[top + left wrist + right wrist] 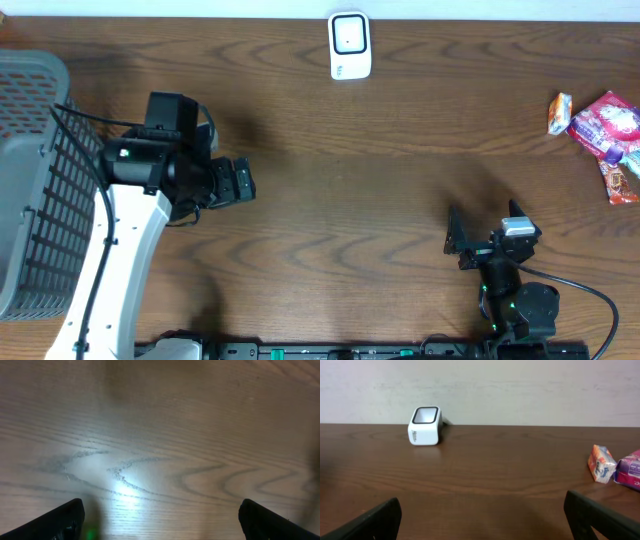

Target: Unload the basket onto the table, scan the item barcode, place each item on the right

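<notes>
A white barcode scanner (350, 45) stands at the far edge of the table, its window facing up; the right wrist view shows the scanner (425, 426) far ahead on the left. Several snack packets (603, 135) lie at the far right, an orange packet (601, 463) nearest and a pink and purple one (630, 472) beside it. My left gripper (240, 181) is open over bare wood left of centre, and its wrist view shows the left gripper (161, 515) with only lit tabletop between its fingers. My right gripper (487, 240) is open and empty near the front right, as the right gripper (482, 510) shows.
A grey plastic basket (40, 70) fills the left edge of the table, close behind the left arm. A pale wall rises beyond the far edge. Dark wood tabletop (380, 200) lies between the two grippers.
</notes>
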Robot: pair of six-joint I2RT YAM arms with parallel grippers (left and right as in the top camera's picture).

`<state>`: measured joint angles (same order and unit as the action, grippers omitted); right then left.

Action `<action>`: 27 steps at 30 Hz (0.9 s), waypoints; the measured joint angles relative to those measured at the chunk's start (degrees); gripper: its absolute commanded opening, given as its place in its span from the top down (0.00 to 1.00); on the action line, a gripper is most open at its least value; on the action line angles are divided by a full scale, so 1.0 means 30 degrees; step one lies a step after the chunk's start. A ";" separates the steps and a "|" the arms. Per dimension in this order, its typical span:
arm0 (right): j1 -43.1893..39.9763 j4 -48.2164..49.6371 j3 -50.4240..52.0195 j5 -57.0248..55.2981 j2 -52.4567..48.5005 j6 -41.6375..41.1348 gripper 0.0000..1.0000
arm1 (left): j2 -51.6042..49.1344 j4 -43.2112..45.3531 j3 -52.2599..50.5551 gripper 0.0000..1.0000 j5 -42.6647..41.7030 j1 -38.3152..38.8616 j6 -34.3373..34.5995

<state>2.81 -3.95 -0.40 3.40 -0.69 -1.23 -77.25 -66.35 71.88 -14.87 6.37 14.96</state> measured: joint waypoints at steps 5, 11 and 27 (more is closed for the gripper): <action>0.0000 0.0015 0.0000 0.0000 0.0000 0.0000 0.01 | 0.1377 0.3038 -0.2790 0.02 0.0080 0.0561 0.0000; 0.0000 0.0007 0.0000 0.0000 0.0000 0.0000 0.01 | 0.4328 0.7089 -0.7096 0.02 0.0160 0.0576 -0.0809; 0.0000 0.0015 0.0000 0.0000 0.0000 0.0000 0.01 | 1.4972 1.3719 -1.5897 0.02 0.0219 0.0576 -0.3082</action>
<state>2.81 -3.90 -0.40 3.40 -0.69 -1.23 -32.34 -25.19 24.18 -14.22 8.10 5.72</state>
